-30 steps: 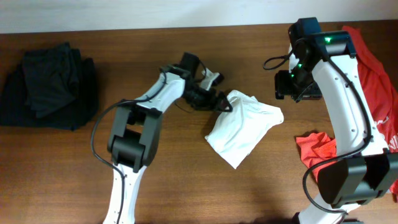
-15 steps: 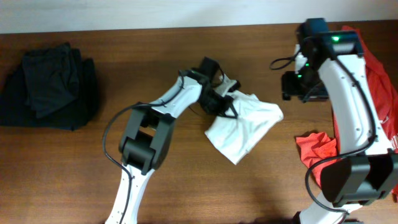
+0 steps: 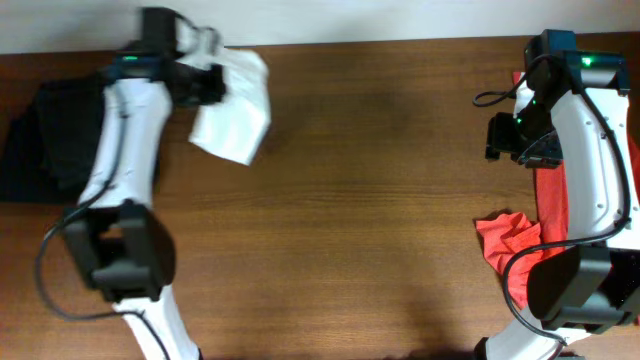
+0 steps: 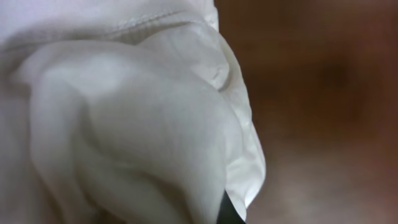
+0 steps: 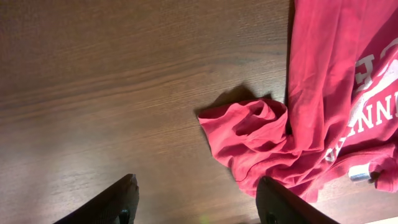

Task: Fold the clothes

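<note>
Apparently clamped, the left gripper (image 3: pixel 200 82) held the bundled soft white T-shirt (image 3: pixel 235 105) above the wooden table's (image 3: pixel 380 200) far-left corner, beside a black clothes pile (image 3: pixel 45 150). The right gripper (image 5: pixel 198 202) hung partly open, empty, near the crumpled red T-shirt (image 5: pixel 261 134).

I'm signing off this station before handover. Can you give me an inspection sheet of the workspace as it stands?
Surface: brown wooden table, bare across the middle.
Job's things: white T-shirt, bunched, hanging from the left gripper near the far left edge; red T-shirt with white lettering, crumpled at the right end.
Clutter: dark garment pile at the left end, partly under the left arm.
Grippers: left gripper closed on the white T-shirt, jaws hidden by cloth; right gripper jaws open, empty, over bare wood beside the red T-shirt.
Cables: black cable looping off the right arm.
Surroundings: pale wall along the far edge.
</note>
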`<state>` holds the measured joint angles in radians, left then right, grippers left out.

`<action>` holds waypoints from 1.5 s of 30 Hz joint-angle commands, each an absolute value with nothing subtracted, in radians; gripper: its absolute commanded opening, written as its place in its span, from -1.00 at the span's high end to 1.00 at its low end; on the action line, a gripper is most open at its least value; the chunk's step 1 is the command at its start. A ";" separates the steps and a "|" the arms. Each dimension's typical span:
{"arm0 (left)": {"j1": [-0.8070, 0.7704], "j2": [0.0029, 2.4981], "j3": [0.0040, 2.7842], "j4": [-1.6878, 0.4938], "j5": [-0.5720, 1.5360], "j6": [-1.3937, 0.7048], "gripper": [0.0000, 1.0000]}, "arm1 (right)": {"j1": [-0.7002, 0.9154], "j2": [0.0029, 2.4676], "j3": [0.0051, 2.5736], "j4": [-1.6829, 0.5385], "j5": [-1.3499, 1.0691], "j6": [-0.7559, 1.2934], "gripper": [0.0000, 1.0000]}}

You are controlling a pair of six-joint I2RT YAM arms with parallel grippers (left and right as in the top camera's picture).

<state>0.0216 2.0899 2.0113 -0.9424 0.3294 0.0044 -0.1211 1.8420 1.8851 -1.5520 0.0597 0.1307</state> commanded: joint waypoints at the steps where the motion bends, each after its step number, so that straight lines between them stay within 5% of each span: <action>1: 0.143 2.026 2.035 -0.895 0.280 0.017 0.99 | -0.126 1.827 1.905 -1.557 0.057 0.127 -0.29; 24: 0.582 2.172 2.031 -0.783 0.261 0.015 0.99 | -0.125 1.827 1.905 -1.579 0.056 0.127 -0.28; 25: 0.595 2.185 2.031 -0.783 0.262 0.015 0.51 | -0.125 1.827 1.905 -1.581 0.057 0.127 -0.28; 27: 0.612 2.207 2.030 -0.793 0.261 0.016 -0.96 | -0.125 1.827 1.905 -1.582 0.056 0.128 -0.29; 40: 0.620 2.031 2.058 -0.813 0.274 -0.023 -0.98 | -0.125 1.827 1.905 -1.582 0.057 0.127 -0.29; 45: 0.542 2.014 2.058 -0.855 0.434 -0.023 -0.98 | -0.125 1.827 1.903 -1.582 0.057 0.127 -0.39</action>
